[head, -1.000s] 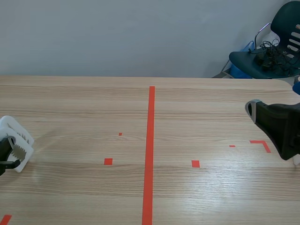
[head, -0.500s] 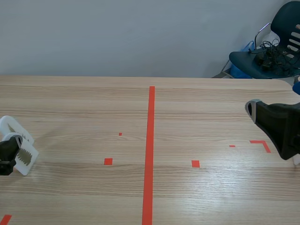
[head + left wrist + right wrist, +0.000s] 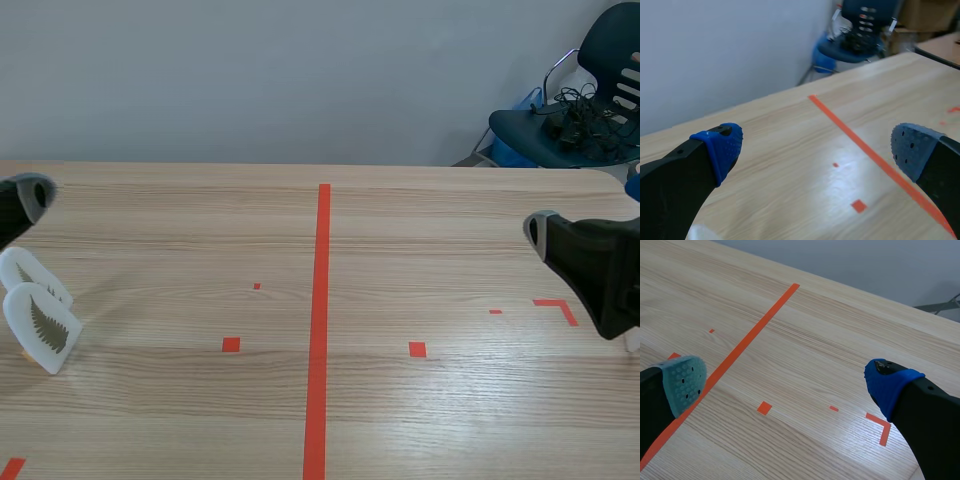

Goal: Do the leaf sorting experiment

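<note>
Black left claw point(image 3: 815, 150) and right claw point(image 3: 785, 382) wear dotted blue, teal pads point(image 3: 724, 147).

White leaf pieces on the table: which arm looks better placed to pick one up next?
Left, probably. The white leaf pieces stand close by the left gripper, which is open. The right gripper, also open, is across the red line, far from them.

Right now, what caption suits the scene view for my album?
Two white leaf plaques sit near the wooden table's left edge, ungripped.
</note>
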Robot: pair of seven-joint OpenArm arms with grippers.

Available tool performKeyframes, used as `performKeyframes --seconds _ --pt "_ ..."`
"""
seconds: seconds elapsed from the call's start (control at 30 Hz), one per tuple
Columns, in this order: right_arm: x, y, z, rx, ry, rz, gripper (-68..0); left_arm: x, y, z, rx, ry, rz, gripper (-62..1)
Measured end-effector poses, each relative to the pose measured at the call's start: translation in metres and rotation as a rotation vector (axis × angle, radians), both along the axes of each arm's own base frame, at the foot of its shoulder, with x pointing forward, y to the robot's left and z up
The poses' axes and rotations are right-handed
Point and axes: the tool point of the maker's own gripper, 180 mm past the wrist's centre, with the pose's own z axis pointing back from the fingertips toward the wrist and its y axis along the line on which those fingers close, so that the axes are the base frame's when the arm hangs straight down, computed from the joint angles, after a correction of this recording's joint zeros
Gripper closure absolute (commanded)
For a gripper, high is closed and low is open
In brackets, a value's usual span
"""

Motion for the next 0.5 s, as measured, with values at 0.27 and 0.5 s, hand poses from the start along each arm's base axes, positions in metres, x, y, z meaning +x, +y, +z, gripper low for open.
performKeyframes --seconds 0.27,0.5 --pt "-0.001 0.000 -0.003 -0.007 0.014 -0.001 -67.2 -0.013 -0.059 -0.015 -0.084 0.078 -0.096 -62.3" --pt "-0.001 0.000 -0.003 -0.006 0.013 -0.001 -67.9 -0.012 -0.059 -0.021 -0.087 0.095 -0.079 -62.3"
